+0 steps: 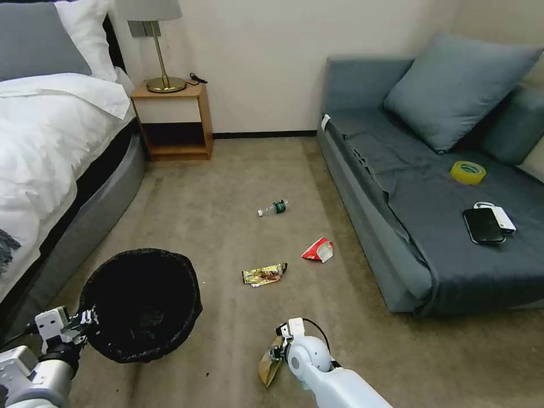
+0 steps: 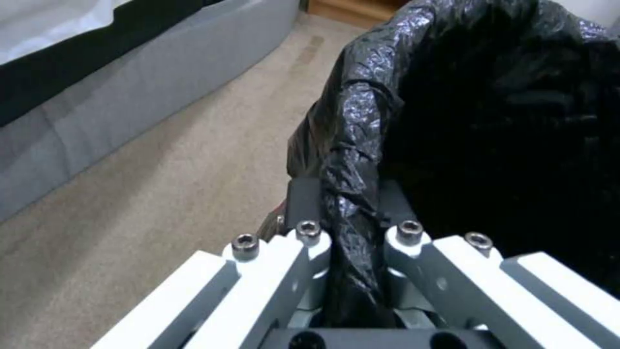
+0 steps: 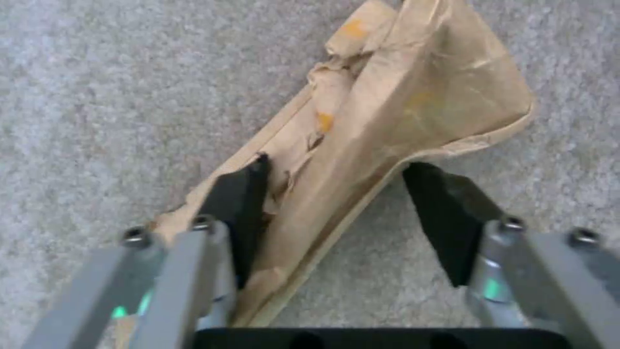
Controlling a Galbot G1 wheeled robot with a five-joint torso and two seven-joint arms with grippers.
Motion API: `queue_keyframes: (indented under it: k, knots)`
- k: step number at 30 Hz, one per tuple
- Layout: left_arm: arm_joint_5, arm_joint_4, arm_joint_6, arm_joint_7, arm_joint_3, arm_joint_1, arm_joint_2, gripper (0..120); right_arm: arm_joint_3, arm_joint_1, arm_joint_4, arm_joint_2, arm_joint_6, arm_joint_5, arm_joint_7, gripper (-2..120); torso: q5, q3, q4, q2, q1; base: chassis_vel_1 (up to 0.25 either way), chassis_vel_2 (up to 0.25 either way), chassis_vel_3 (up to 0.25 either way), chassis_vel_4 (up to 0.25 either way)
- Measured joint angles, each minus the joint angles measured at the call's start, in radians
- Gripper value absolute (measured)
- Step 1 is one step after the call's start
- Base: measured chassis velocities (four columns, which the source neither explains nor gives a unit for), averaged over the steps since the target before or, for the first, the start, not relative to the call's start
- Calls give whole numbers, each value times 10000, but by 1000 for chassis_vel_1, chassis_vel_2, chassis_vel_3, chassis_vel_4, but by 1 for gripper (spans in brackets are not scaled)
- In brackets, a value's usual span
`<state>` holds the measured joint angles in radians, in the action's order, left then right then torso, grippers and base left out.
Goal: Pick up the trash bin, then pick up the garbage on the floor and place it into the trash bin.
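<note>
Paper (image 3: 387, 121), tan and crumpled, is lying between the right gripper's (image 3: 336, 194) spread fingers (image 3: 239, 203) low in the frame; left gripper (image 2: 352, 228) is pinching the trash bin (image 1: 141, 300) rim.

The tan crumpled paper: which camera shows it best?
The right wrist view: the tan crumpled paper lies on the carpet between the open fingers of the right end effector. The head view shows a sliver beside it; the left wrist view looks at the trash bin.
</note>
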<state>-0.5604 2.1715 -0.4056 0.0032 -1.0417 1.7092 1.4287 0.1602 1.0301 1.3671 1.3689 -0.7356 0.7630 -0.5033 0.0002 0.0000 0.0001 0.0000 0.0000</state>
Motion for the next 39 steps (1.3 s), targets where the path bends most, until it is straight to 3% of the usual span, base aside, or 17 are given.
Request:
queue_keyframes:
  k: [7, 15, 23, 39]
  knots:
    - [69, 88, 20, 11, 190, -31, 97, 4, -113, 92, 144, -141, 162, -303, 233, 22, -1, 0, -1, -1, 0, 0, 0, 0, 0]
    - [139, 108, 20, -40, 467, -161, 122, 4, -278, 103, 519, -343, 618, -466, 400, 0, -1, 1, -1, 0, 0, 0, 0, 0, 0]
    - [248, -21, -55, -143, 977, -359, 170, 4, -874, 208, 1917, -793, 958, -554, 772, 0, 0, 0, -2, 0, 0, 0, 0, 0, 0]
    - [753, -163, -216, -488, 2415, -788, 354, 4, -2473, 218, 6096, -2175, 3287, -323, 2490, 0, -1, 0, -1, 0, 0, 0, 0, 0, 0]
